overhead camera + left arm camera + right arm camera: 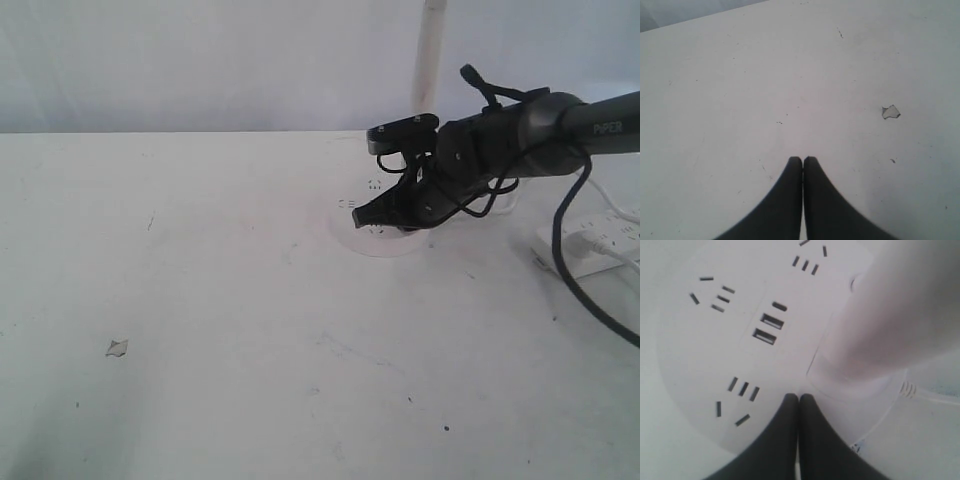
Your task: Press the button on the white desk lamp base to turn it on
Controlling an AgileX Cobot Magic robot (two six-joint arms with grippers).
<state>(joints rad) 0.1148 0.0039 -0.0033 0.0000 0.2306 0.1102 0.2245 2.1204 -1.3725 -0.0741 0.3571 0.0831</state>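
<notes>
The button (856, 283), as far as the right wrist view shows, is a faint round outline facing straight up, nearly flush with the top of the white desk lamp base (690, 350) and half hidden behind the foot of the stem (430, 60). The base is a round puck lying flat on the table (200, 300), so it has no long axis of its own. The stem gives the lamp its long axis, which stands upright. The right end effector (799, 398), tips pressed together, hangs over the base's near edge beside socket slots (743, 388) and the USB ports (768, 328), apart from the button. Pressing from here would likely miss the button, and the stem may block a direct reach. The left end effector (802, 161), also pressed together, hovers over bare table.
</notes>
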